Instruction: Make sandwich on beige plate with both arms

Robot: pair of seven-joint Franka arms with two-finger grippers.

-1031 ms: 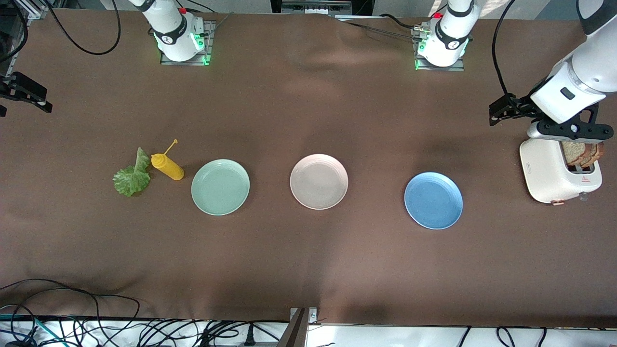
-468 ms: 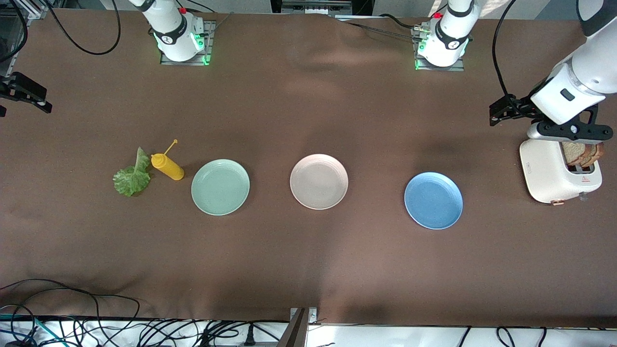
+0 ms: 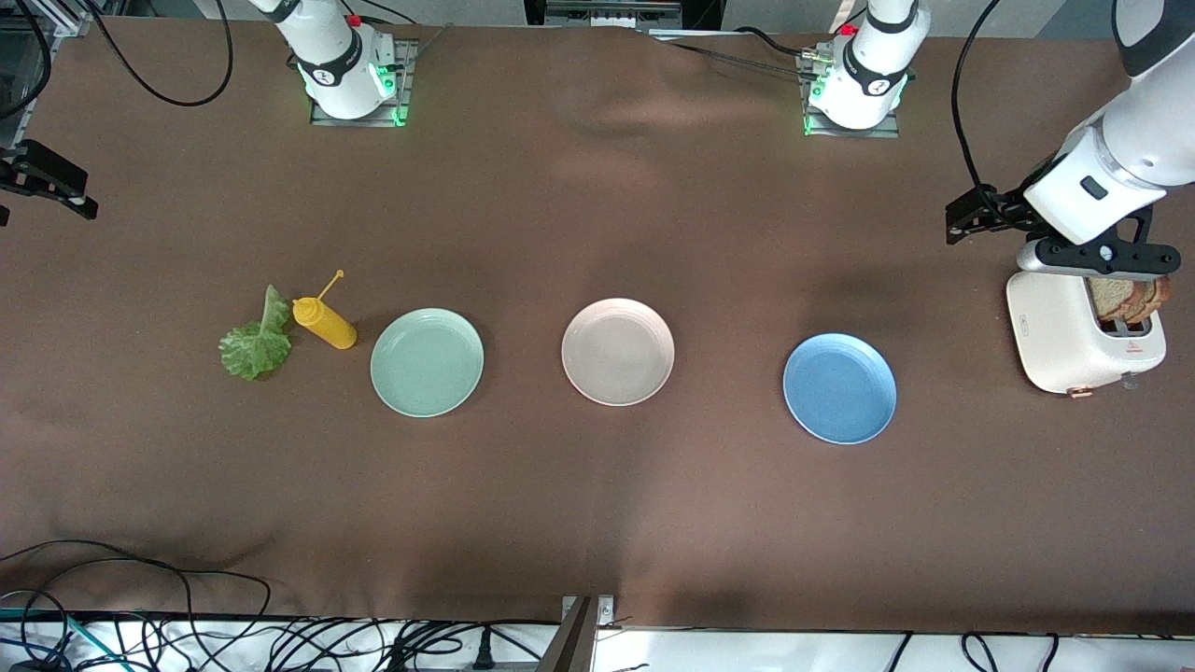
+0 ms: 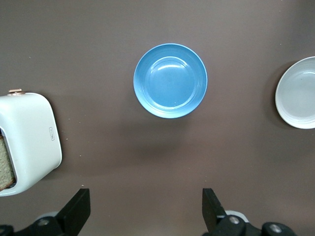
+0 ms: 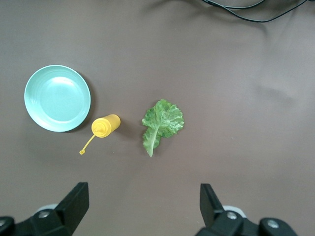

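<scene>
The left tool hangs wide open and empty over the desk beside the toaster. The right tool is wide open and empty above the lettuce. The beige plate sits mid-desk with open room around it.

Brown table, three plates (beige plate central), lettuce, toaster

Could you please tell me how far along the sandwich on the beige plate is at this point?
Nothing is assembled yet: the beige plate is bare. The toast sits in the toaster, and the lettuce leaf lies by the yellow bottle. The left gripper, open, hangs beside the toaster; the right gripper, open, is above the lettuce. All placing remains.
</scene>
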